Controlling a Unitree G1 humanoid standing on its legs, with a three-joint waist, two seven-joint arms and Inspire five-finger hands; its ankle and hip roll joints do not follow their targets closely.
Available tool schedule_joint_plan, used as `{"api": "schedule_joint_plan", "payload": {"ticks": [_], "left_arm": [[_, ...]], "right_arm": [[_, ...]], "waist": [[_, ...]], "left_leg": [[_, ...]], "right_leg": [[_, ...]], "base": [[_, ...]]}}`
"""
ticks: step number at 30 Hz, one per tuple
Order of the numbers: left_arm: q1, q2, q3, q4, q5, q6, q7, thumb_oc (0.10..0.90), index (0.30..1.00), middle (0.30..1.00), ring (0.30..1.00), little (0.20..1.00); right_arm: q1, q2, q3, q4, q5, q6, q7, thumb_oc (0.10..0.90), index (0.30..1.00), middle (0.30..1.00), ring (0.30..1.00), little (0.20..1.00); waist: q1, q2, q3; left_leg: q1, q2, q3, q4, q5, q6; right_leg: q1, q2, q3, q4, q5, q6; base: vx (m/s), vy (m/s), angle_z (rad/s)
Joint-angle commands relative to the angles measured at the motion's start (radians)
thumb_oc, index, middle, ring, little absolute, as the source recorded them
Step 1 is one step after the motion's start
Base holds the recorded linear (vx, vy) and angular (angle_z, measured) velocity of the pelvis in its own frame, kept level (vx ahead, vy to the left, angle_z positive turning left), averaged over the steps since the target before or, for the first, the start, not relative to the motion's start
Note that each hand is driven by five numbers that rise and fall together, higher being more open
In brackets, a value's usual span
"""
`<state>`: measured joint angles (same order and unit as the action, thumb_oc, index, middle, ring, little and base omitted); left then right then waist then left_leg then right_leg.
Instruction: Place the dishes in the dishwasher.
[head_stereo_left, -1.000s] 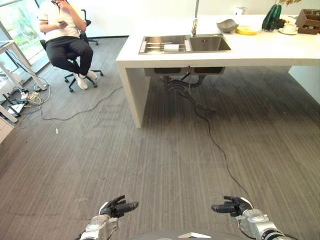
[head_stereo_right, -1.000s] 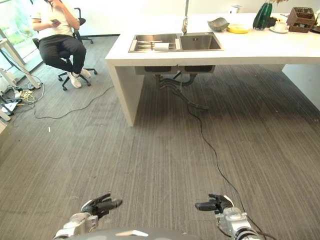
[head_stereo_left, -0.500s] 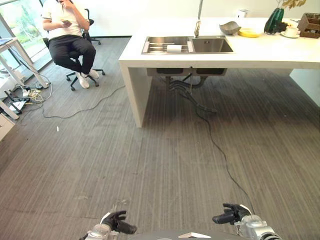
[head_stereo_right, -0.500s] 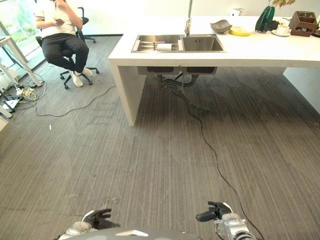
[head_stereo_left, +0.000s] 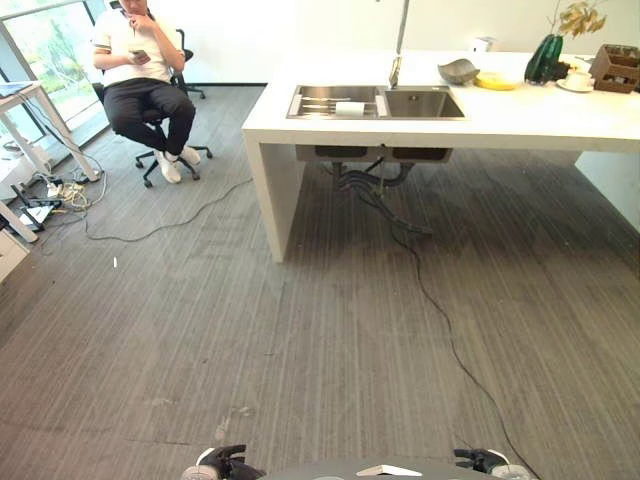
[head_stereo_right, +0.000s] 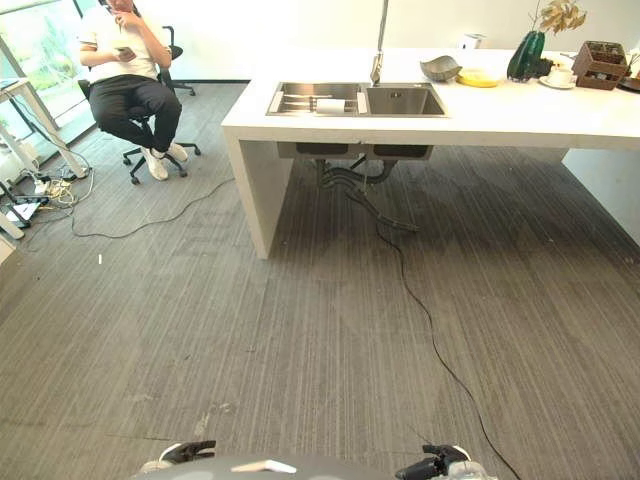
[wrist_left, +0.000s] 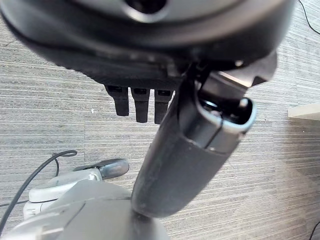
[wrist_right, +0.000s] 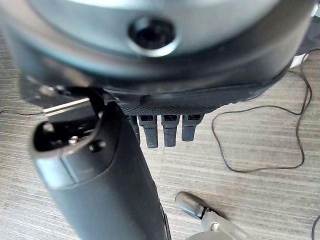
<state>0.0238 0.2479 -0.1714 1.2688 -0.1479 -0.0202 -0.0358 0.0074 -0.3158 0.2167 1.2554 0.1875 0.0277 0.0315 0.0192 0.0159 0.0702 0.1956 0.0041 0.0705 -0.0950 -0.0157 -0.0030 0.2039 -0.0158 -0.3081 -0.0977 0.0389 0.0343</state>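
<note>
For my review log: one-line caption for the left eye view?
Both hands low and empty, far from the white counter with sink, grey bowl and yellow plate.

White counter (head_stereo_left: 560, 110) with sink (head_stereo_left: 378, 101), grey bowl (head_stereo_left: 458, 71), yellow plate (head_stereo_left: 497, 81), green vase (head_stereo_left: 545, 58)

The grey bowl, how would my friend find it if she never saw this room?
Start at the long white counter at the far side of the room and find the steel sink set into it. Just past the sink, on the robot's right of the tall tap, sits the grey bowl. It is dull grey, while the dish beside it is bright yellow.
</note>
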Motion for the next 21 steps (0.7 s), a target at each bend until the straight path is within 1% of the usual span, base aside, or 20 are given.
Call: {"api": "schedule_joint_plan", "payload": {"ticks": [1,2,4,6,7,8,9,10,11,12,13,14,15,16,17,18,19,21], "left_arm": [[-0.092,-0.012,-0.006,-0.013,-0.066,-0.026,-0.001,0.8,0.9,0.9,0.9,0.9],[-0.092,-0.012,-0.006,-0.013,-0.066,-0.026,-0.001,0.8,0.9,0.9,0.9,0.9],[-0.102,-0.003,0.002,-0.072,-0.106,-0.031,0.009,0.8,0.9,0.9,0.9,0.9],[-0.104,-0.001,0.001,-0.104,-0.124,-0.029,0.012,0.8,0.9,0.9,0.9,0.9],[-0.104,-0.001,0.001,-0.105,-0.124,-0.029,0.012,0.8,0.9,0.9,0.9,0.9],[-0.105,-0.001,0.002,-0.123,-0.14,-0.029,0.011,0.8,0.9,0.9,0.9,0.9],[-0.107,0.001,0.003,-0.14,-0.152,-0.028,0.014,0.8,0.9,0.9,0.9,0.9],[-0.118,0.005,0.003,-0.179,-0.18,-0.024,0.018,0.8,0.9,0.9,0.9,0.9],[-0.118,0.005,0.003,-0.179,-0.18,-0.024,0.018,0.8,0.9,0.9,0.9,0.9],[-0.116,0.01,0.001,-0.247,-0.201,-0.021,0.022,0.8,0.9,0.9,0.9,0.9],[-0.115,0.019,0.003,-0.288,-0.22,-0.018,0.029,0.8,0.9,0.9,0.9,0.9],[-0.115,0.019,0.003,-0.288,-0.22,-0.017,0.029,0.8,0.9,0.9,0.9,0.9],[-0.114,0.021,0.006,-0.301,-0.228,-0.015,0.03,0.8,0.9,0.9,0.9,0.9],[-0.114,0.022,0.008,-0.317,-0.235,-0.017,0.034,0.8,0.9,0.9,0.9,0.9],[-0.113,0.022,0.008,-0.318,-0.235,-0.016,0.034,0.8,0.9,0.9,0.9,0.9],[-0.116,0.027,0.011,-0.333,-0.248,-0.02,0.042,0.8,0.9,0.9,0.9,0.9],[-0.124,0.038,0.014,-0.356,-0.269,-0.021,0.046,0.8,0.9,0.9,0.9,0.9],[-0.137,0.048,0.021,-0.371,-0.282,-0.023,0.058,0.8,0.9,0.9,0.9,0.9]], "right_arm": [[-0.114,-0.029,-0.021,-0.005,-0.001,-0.025,-0.019,0.8,0.9,0.9,0.9,0.9],[-0.115,-0.029,-0.021,-0.005,-0.001,-0.025,-0.019,0.8,0.9,0.9,0.9,0.9],[-0.138,-0.039,-0.02,-0.055,0.012,-0.024,-0.025,0.8,0.9,0.9,0.9,0.9],[-0.149,-0.047,-0.025,-0.08,0.015,-0.02,-0.026,0.8,0.9,0.9,0.9,0.9],[-0.149,-0.047,-0.025,-0.08,0.015,-0.02,-0.026,0.8,0.9,0.9,0.9,0.9],[-0.153,-0.051,-0.027,-0.09,0.019,-0.018,-0.024,0.8,0.9,0.9,0.9,0.9],[-0.156,-0.054,-0.03,-0.1,0.021,-0.017,-0.025,0.8,0.9,0.9,0.9,0.9],[-0.168,-0.058,-0.035,-0.111,0.03,-0.013,-0.027,0.8,0.9,0.9,0.9,0.9],[-0.168,-0.058,-0.035,-0.111,0.03,-0.013,-0.027,0.8,0.9,0.9,0.9,0.9],[-0.17,-0.063,-0.038,-0.135,0.038,-0.008,-0.028,0.8,0.9,0.9,0.9,0.9],[-0.171,-0.066,-0.037,-0.159,0.039,-0.005,-0.029,0.8,0.9,0.9,0.9,0.9],[-0.171,-0.066,-0.037,-0.159,0.039,-0.005,-0.029,0.8,0.9,0.9,0.9,0.9],[-0.17,-0.066,-0.037,-0.165,0.038,-0.003,-0.03,0.8,0.9,0.9,0.9,0.9],[-0.169,-0.065,-0.036,-0.174,0.041,-0.001,-0.03,0.8,0.9,0.9,0.9,0.9],[-0.169,-0.065,-0.036,-0.174,0.041,-0.001,-0.03,0.8,0.9,0.9,0.9,0.9],[-0.17,-0.07,-0.034,-0.186,0.043,0.0,-0.03,0.8,0.9,0.9,0.9,0.9],[-0.182,-0.081,-0.026,-0.21,0.049,0.002,-0.034,0.8,0.9,0.9,0.9,0.9],[-0.189,-0.083,-0.019,-0.222,0.057,0.005,-0.037,0.8,0.9,0.9,0.9,0.9]], "waist": [[0.01,-0.017,0.006],[0.01,-0.017,0.006],[0.014,-0.017,0.02],[0.016,-0.016,0.03],[0.017,-0.016,0.029],[0.017,-0.014,0.037],[0.018,-0.011,0.043],[0.017,-0.003,0.067],[0.019,-0.005,0.066],[0.016,-0.001,0.09],[0.013,0.004,0.119],[0.015,0.002,0.117],[0.014,0.001,0.124],[0.013,-0.005,0.128],[0.012,-0.004,0.129],[0.007,-0.009,0.136],[-0.001,-0.019,0.147],[-0.016,-0.019,0.158]], "left_leg": [[-0.016,0.033,-0.019,0.008,-0.041,-0.072],[-0.016,0.033,-0.019,0.008,-0.041,-0.072],[-0.018,0.019,-0.018,0.008,-0.045,-0.057],[-0.016,0.009,-0.015,0.008,-0.051,-0.043],[-0.017,0.009,-0.014,0.008,-0.051,-0.043],[-0.017,0.005,-0.015,0.008,-0.051,-0.034],[-0.019,0.003,-0.014,0.008,-0.05,-0.026],[-0.024,0.0,-0.016,0.015,-0.051,-0.004],[-0.025,-0.002,-0.015,0.016,-0.052,-0.003],[-0.021,-0.01,-0.022,0.032,-0.061,0.017],[-0.019,-0.01,-0.026,0.052,-0.072,0.03],[-0.021,-0.012,-0.024,0.053,-0.073,0.03],[-0.018,-0.015,-0.029,0.057,-0.082,0.034],[-0.01,-0.02,-0.031,0.056,-0.096,0.035],[-0.008,-0.019,-0.033,0.056,-0.097,0.034],[0.0,-0.023,-0.043,0.06,-0.11,0.032],[0.018,-0.032,-0.062,0.052,-0.128,0.023],[0.038,-0.023,-0.086,0.058,-0.153,0.005]], "right_leg": [[-0.009,-0.097,0.057,0.01,-0.068,0.129],[-0.009,-0.097,0.057,0.01,-0.068,0.129],[-0.027,-0.112,0.066,0.031,-0.056,0.134],[-0.06,-0.127,0.077,0.09,-0.064,0.139],[-0.063,-0.128,0.078,0.093,-0.065,0.139],[-0.084,-0.135,0.087,0.134,-0.071,0.141],[-0.114,-0.144,0.096,0.187,-0.082,0.144],[-0.186,-0.159,0.11,0.318,-0.094,0.158],[-0.192,-0.161,0.113,0.325,-0.097,0.158],[-0.262,-0.18,0.135,0.469,-0.07,0.169],[-0.33,-0.18,0.151,0.582,-0.029,0.17],[-0.334,-0.181,0.154,0.588,-0.031,0.17],[-0.365,-0.182,0.149,0.602,-0.021,0.169],[-0.387,-0.181,0.136,0.563,-0.018,0.161],[-0.385,-0.18,0.134,0.564,-0.021,0.16],[-0.399,-0.174,0.119,0.503,-0.018,0.152],[-0.42,-0.176,0.114,0.37,0.013,0.154],[-0.437,-0.181,0.116,0.234,0.059,0.168]], "base": [[-0.01,0.046,0.0],[-0.04,0.063,0.0],[-0.06,0.095,-0.01],[-0.05,0.101,-0.03],[-0.04,0.086,-0.07],[-0.04,0.104,-0.05],[-0.1,0.213,-0.1],[-0.09,0.171,-0.09],[-0.12,0.22,-0.1],[-0.08,0.188,0.07],[-0.08,0.187,0.08],[0.01,0.092,0.15],[0.1,0.003,0.12],[0.1,0.001,0.11],[0.15,-0.04,0.0],[0.22,-0.099,0.0],[0.29,-0.141,0.05],[0.31,-0.161,0.14]]}}
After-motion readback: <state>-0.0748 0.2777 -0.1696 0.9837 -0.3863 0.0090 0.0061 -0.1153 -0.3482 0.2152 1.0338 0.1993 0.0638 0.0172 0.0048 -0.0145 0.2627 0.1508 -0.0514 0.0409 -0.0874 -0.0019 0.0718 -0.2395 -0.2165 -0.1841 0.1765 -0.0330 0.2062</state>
